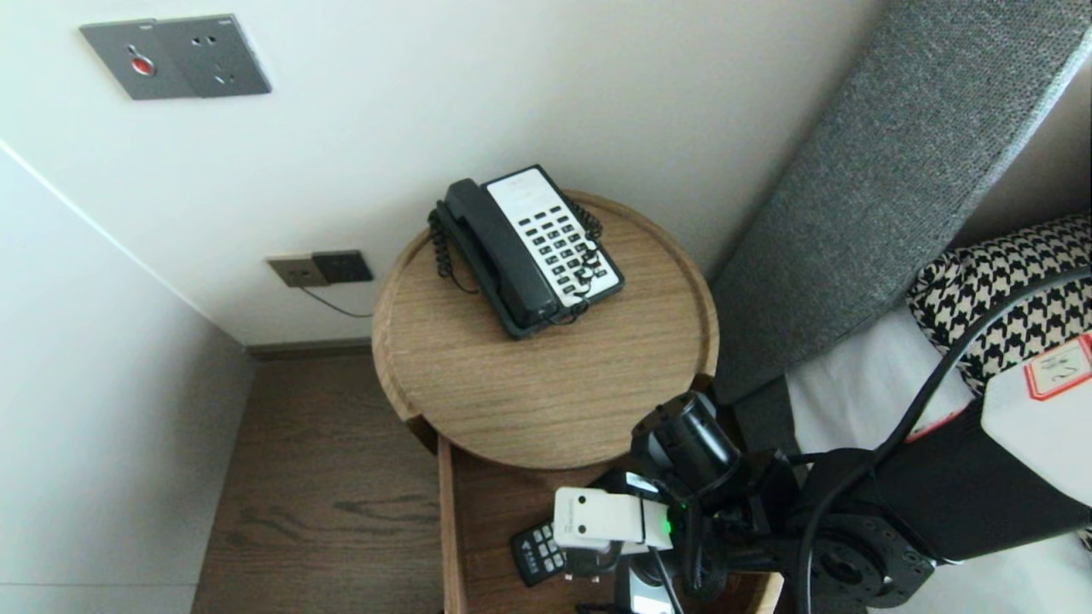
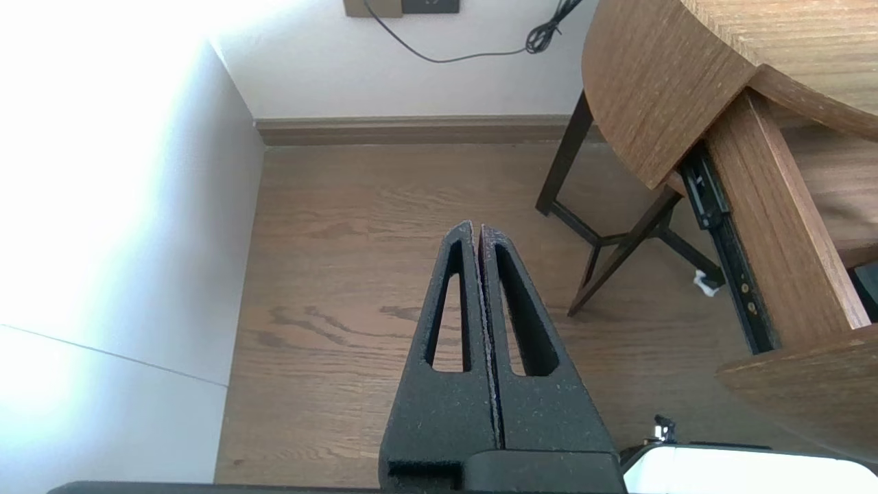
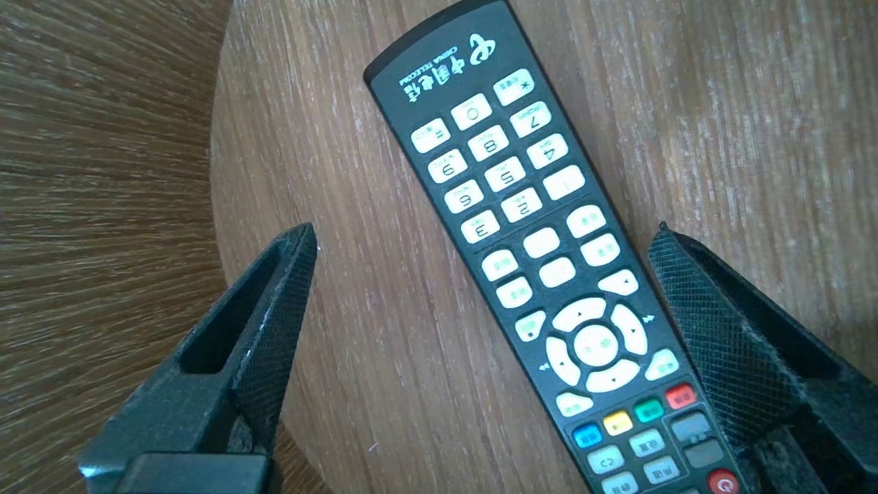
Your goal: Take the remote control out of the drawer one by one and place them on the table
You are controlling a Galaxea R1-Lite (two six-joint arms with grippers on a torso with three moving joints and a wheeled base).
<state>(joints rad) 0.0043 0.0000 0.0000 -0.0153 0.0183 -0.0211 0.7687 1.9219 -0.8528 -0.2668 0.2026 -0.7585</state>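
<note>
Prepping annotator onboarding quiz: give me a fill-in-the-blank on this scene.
1. The right gripper, over the remote, is ____.
2. The left gripper, over the floor, is ____.
3. On the round table stands a black ____.
4. The remote lies in an open ____.
Missing: open; shut; telephone; drawer.

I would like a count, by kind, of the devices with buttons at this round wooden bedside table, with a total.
Telephone: 1
Remote control: 1
Total: 2
</note>
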